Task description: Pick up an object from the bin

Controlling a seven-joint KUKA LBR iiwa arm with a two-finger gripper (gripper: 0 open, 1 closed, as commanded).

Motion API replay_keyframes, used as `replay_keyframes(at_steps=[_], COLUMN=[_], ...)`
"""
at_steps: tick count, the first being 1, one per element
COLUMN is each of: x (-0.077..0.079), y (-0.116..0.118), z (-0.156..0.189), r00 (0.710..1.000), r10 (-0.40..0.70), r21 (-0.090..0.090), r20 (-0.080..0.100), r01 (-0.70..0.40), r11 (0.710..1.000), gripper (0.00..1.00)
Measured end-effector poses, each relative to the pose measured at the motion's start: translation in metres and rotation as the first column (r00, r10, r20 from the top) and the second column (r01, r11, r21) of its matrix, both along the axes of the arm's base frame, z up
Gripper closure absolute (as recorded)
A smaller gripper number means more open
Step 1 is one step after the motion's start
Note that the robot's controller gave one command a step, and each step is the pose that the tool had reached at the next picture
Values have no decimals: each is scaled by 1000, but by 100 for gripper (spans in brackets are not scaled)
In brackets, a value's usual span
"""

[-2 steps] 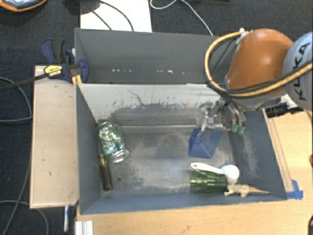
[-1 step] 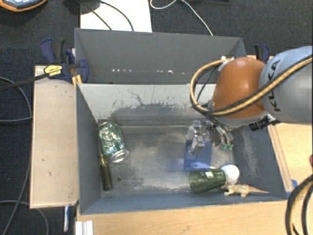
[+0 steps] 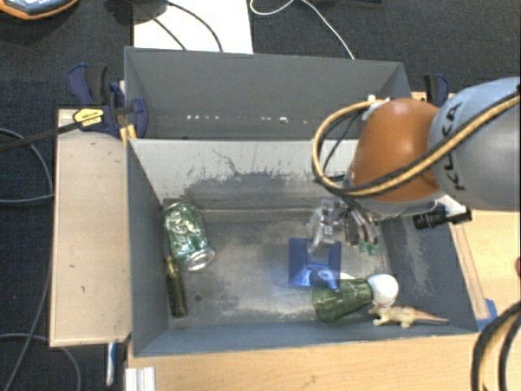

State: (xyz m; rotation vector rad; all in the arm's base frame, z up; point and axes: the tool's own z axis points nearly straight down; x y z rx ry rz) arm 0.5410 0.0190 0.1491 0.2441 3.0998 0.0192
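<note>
Camera view: my claw [image 3: 340, 235] hangs low at centre right of the bin [image 3: 244, 96], right at the upper edge of a blue folded piece [image 3: 308, 265] lying on the floor; contact unclear. Wide or narrow: cannot tell.

Lower right, close together: green glass [image 3: 338, 301] on its side, white ball [image 3: 383, 286], tan lizard toy [image 3: 407, 316].

Left side: crumpled green can [image 3: 187, 235], dark olive tube [image 3: 175, 287] just below it
</note>
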Motion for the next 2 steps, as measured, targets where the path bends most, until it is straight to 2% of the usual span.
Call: replay_keyframes(at_steps=[1,2], x=[-1,12], y=[-15,-14], z=[91,34], r00=[998,996], r10=[63,85], r21=[-4,-4], r20=[-12,2], r01=[-63,-85], r11=[998,996], gripper=[100,100])
